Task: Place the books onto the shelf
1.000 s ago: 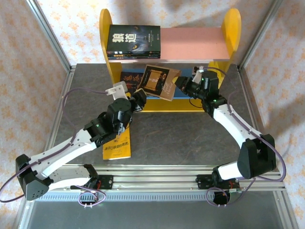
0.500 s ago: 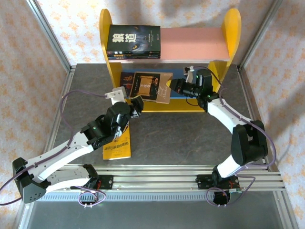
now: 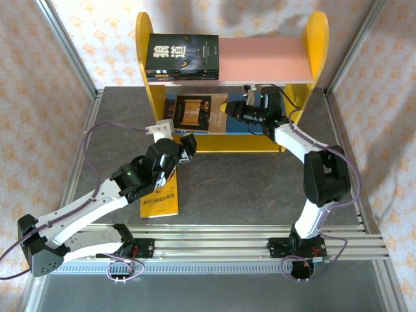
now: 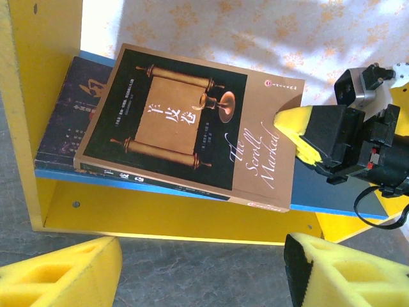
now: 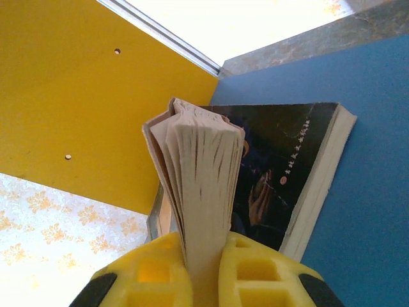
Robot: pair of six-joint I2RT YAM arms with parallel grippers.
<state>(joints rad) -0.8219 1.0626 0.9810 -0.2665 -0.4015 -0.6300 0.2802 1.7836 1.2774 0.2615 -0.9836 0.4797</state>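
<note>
books (image 4: 64,109), two on blue board (image 4: 332,199), brown book (image 4: 192,128) in right gripper (image 3: 233,110)

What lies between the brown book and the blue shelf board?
A dark book lying flat on the blue board, partly under the brown book; the left wrist view shows it.

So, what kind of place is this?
Probably a robot test bench, not a real room: a grey table fenced by metal frame bars, floral backdrop panels, and mounting rails along its edge.
</note>
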